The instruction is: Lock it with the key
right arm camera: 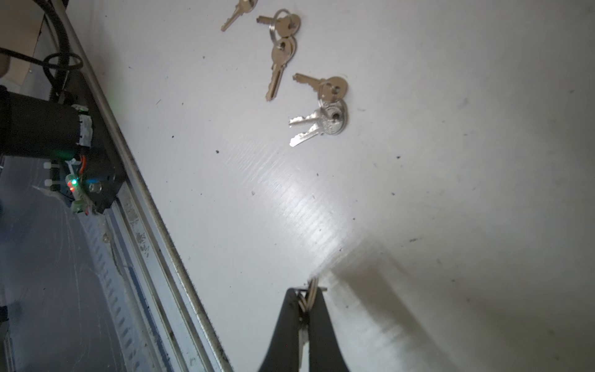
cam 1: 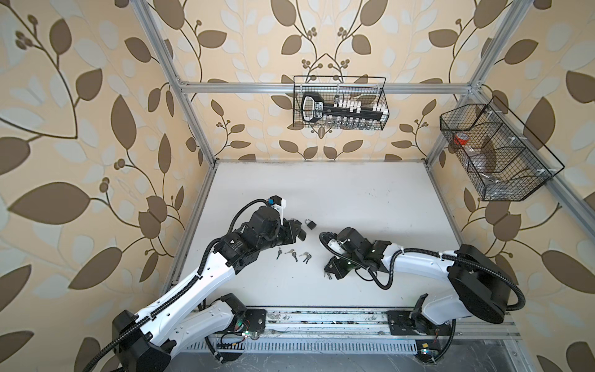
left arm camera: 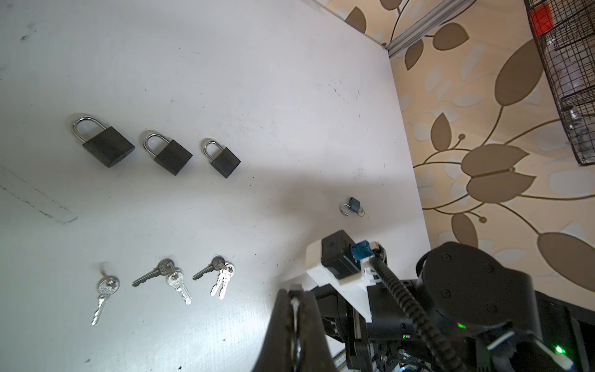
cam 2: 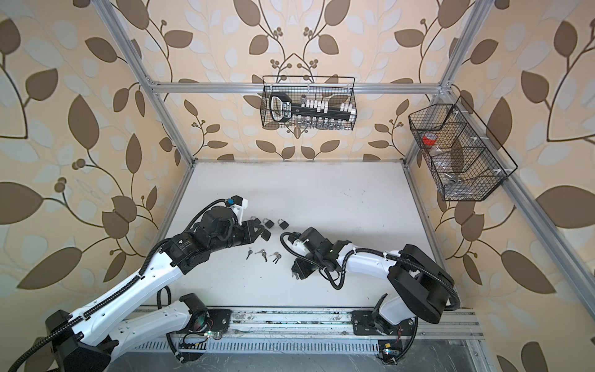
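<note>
Right gripper (right arm camera: pixel 307 296) is clamped on a bunch of keys (right arm camera: pixel 311 286) low over the counter (right arm camera: pixel 418 161) toward its front rail; my left gripper (left arm camera: pixel 294 317) is closed, near three black padlocks (left arm camera: pixel 170 154) and three loose key bunches (left arm camera: pixel 167 277). Back-wall wire basket (cam 1: pixel 383 103) holds a big key-shaped rack (cam 1: pixel 322 109) whose label I cannot read, and bare counter runs beyond the padlocks to the back wall.
</note>
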Controlling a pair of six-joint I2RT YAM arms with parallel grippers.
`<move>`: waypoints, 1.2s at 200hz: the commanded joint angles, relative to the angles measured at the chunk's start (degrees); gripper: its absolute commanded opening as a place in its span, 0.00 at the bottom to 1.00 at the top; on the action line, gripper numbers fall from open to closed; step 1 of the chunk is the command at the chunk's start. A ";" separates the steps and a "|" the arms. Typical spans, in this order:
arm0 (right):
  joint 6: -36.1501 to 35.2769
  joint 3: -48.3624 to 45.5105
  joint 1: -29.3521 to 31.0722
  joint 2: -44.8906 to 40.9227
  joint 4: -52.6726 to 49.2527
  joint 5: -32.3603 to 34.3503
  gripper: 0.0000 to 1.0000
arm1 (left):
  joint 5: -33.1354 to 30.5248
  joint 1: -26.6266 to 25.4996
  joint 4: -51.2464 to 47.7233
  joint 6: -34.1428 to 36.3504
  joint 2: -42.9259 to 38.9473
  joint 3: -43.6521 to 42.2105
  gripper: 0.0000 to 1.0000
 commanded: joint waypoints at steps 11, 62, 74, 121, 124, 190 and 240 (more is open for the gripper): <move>-0.48 3.03 -1.32 2.34 0.88 2.73 0.03 | 0.23 0.51 2.16 -0.46 -1.30 0.80 0.00; -1.62 5.64 -3.37 6.03 1.82 2.32 0.06 | 0.41 0.50 2.04 0.11 -2.42 0.45 0.00; -1.96 6.48 -3.53 7.07 1.91 2.04 0.08 | 0.36 0.51 1.94 0.11 -2.77 0.27 0.00; -2.60 10.04 -3.90 11.17 2.09 1.06 0.08 | 0.26 0.50 1.91 0.13 -3.63 0.04 0.00; -2.62 10.15 -3.92 11.33 2.04 1.08 0.09 | 0.20 0.51 1.89 0.18 -3.75 -0.01 0.00; -3.15 10.94 -3.98 13.16 1.81 1.92 0.22 | -0.19 0.52 1.53 0.20 -3.74 -0.08 0.00; -3.32 11.12 -4.16 12.40 1.72 3.15 0.23 | -0.64 0.50 1.38 0.29 -3.68 -0.02 0.00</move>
